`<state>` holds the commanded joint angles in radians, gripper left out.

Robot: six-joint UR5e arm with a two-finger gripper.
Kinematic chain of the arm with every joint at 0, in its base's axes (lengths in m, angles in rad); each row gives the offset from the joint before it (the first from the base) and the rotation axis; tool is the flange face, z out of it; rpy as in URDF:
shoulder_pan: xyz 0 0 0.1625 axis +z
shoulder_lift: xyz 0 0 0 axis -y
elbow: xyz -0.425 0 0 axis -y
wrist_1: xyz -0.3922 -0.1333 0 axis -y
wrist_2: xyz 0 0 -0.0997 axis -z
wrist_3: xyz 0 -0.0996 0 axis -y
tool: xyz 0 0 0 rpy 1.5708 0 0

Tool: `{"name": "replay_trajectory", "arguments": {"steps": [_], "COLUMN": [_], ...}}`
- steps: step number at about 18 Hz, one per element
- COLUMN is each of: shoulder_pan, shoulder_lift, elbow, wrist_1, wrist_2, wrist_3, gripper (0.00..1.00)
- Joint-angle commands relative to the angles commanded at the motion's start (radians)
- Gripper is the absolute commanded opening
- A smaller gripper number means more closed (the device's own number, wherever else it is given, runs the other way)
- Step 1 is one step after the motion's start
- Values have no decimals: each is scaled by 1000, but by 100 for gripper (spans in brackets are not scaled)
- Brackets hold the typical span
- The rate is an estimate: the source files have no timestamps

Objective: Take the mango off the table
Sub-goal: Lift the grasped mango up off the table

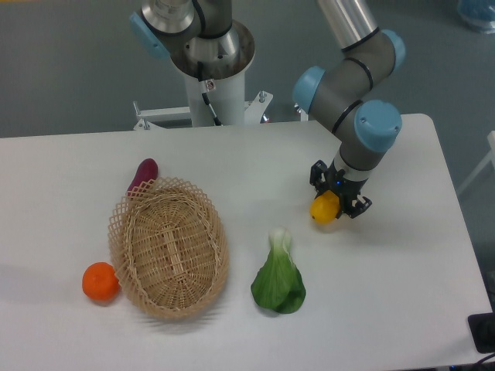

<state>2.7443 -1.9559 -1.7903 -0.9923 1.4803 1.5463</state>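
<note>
**Mango sitting right between my fingers**

I am holding my gripper (334, 202) straight down over the mango (324, 209), at the right side of the table (402, 294). My fingers are closing in on either side of the fruit and appear to be clamping it, its yellow end poking out toward the lower left. Whether it is clearing the tabletop I cannot tell. The coming move, I judge, is straight up.

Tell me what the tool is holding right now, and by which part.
The tool is closed on the mango, gripping its upper right end; the rest of the fruit sticks out lower left.
</note>
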Motion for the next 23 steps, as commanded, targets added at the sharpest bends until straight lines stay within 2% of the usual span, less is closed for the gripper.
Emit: {"name": "replay_trajectory", "arguments": {"steps": [4,6,8,13,18,23], "shoulder_pan": [6,6,15,43,44,46], "shoulder_lift": [5,3,5,18,9,0], "elbow": [107,158,195,232,302,308], "wrist_1": [-150,-189,-195,-197,-270,-243], "wrist_2": [-2,-8,-5,0,-2,-3], "wrist_3": [-9,-11,-11,-8,0,6], "gripper": [43,43,43,40,40,42]}}
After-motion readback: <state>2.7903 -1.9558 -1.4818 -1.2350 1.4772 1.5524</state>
